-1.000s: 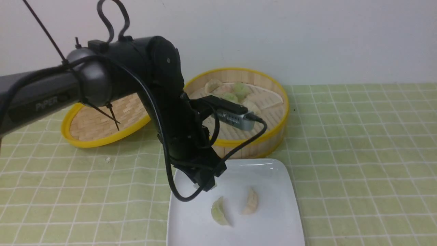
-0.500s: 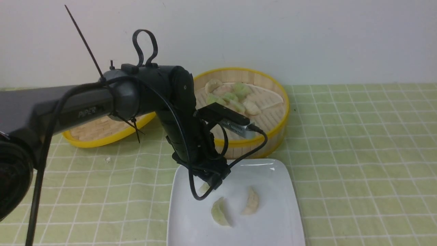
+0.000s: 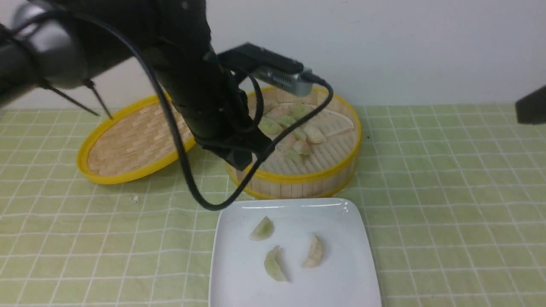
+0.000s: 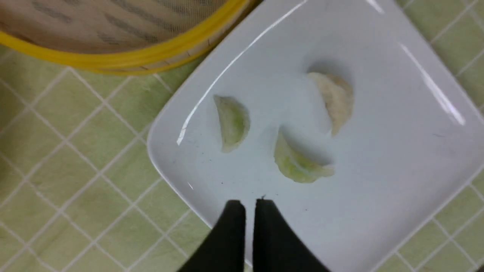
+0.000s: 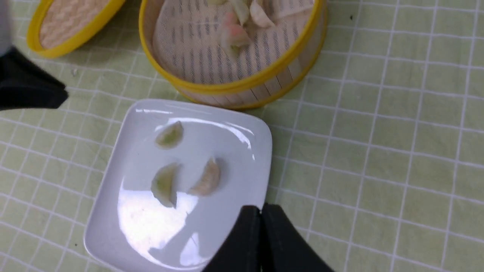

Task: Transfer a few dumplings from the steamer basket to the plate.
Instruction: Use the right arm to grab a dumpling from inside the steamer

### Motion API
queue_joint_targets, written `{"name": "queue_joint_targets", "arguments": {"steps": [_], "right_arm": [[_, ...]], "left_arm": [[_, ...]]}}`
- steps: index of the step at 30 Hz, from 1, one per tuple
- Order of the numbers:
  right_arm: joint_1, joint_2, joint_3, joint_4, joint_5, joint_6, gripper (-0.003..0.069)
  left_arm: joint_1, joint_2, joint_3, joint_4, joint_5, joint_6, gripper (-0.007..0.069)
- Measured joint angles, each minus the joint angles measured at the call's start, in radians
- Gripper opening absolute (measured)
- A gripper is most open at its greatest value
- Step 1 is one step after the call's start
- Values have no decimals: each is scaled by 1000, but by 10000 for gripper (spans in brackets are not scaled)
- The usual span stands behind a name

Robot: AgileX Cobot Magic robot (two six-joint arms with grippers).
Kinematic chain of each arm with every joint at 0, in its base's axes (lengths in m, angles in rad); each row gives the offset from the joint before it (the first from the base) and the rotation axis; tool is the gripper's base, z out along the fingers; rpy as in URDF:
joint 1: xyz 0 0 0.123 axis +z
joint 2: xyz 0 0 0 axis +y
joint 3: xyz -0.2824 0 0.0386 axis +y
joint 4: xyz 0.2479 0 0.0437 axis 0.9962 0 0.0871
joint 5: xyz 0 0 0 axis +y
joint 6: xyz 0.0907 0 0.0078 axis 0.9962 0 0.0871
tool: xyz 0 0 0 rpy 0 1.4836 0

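Note:
Three dumplings lie on the white plate (image 3: 341,273): a pale green one (image 3: 262,229), another green one (image 3: 273,264) and a cream one (image 3: 315,251). Several more dumplings (image 3: 294,136) sit in the steamer basket (image 3: 298,179) just behind the plate. My left gripper (image 3: 241,164) hangs shut and empty above the plate's left side. In the left wrist view its fingertips (image 4: 250,202) are nearly together over the plate's edge (image 4: 378,189). My right gripper (image 5: 261,207) is shut and empty, high above the cloth to the right of the plate.
The flat woven yellow-rimmed lid (image 3: 132,145) lies tilted to the left of the basket. A green checked cloth (image 3: 448,204) covers the table. A dark part of the right arm (image 3: 531,106) shows at the far right edge.
My left gripper let a green dumpling go onto the plate, then rose, its jaws closing again. The right arm's dark end has come into the front view.

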Motion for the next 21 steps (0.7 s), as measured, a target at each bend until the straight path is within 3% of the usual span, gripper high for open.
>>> {"name": "queue_joint_targets", "arguments": {"steps": [15, 21], "right_arm": [[226, 496, -389, -183, -35, 1, -5], [270, 763, -607, -223, -81, 1, 67]], "left_arm": [[0, -653, 374, -1, -33, -38, -6], [0, -816, 530, 25, -79, -68, -6]]}}
